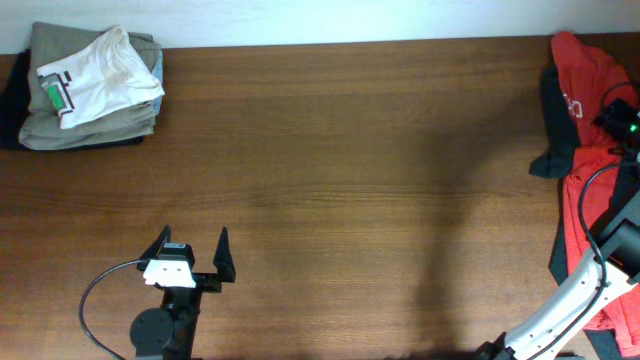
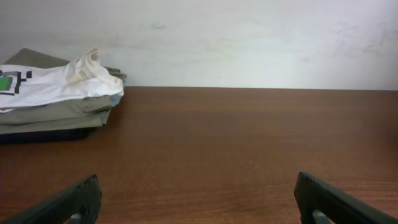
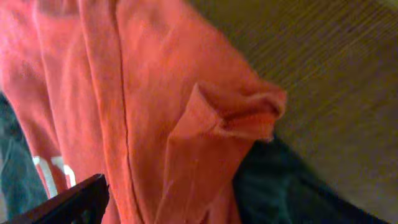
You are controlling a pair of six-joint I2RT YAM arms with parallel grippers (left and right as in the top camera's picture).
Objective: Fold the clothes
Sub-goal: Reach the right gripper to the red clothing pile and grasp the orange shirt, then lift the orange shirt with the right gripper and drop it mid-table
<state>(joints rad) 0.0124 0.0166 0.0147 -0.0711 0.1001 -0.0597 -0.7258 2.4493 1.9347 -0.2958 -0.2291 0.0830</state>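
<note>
The clothes, a red-orange T-shirt (image 1: 585,70), lie crumpled at the table's far right edge, with a bit of white lettering (image 1: 571,104) showing. My right gripper (image 1: 622,120) hovers right over the heap. In the right wrist view the red cloth (image 3: 155,93) fills the left and middle of the frame in bunched folds. One dark finger (image 3: 81,199) shows at the bottom left and the other at the bottom right, so the jaws stand wide with cloth in front of them. My left gripper (image 1: 195,240) rests open and empty over bare wood at the front left (image 2: 198,186).
A dark navy garment (image 1: 555,140) lies under and beside the red shirt, also seen in the right wrist view as dark cloth (image 3: 280,180). A stack of folded olive pieces topped by a white tee (image 1: 90,90) sits at the back left corner (image 2: 56,93). A pale wall runs behind the table.
</note>
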